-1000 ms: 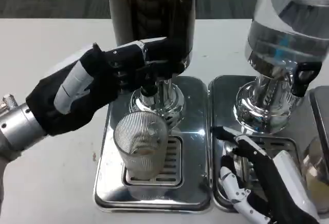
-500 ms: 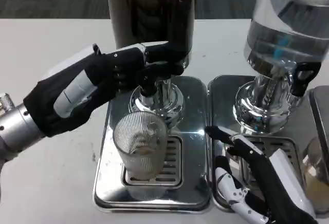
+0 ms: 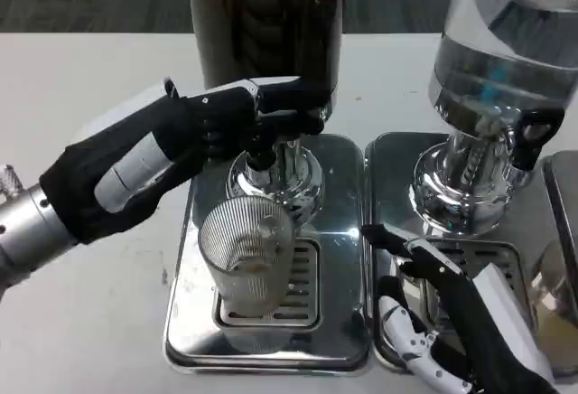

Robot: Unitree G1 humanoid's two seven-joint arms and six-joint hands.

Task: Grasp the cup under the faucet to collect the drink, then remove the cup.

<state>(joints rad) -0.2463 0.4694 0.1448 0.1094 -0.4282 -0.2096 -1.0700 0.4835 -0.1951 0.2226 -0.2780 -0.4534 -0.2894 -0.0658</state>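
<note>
Two hands are at work: the left hand (image 3: 212,132) presses the dark dispenser's faucet lever (image 3: 280,123); the right hand (image 3: 452,322), fingers spread, waits right of the ribbed cup (image 3: 248,254) on the drip tray (image 3: 343,231). Keep the lever pressed steadily, the cup centred beneath.

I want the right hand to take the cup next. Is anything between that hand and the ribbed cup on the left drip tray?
Nothing visible stands between them. The right hand lies over the neighbouring tray, and only bare shiny tray surface separates it from the cup.
</note>
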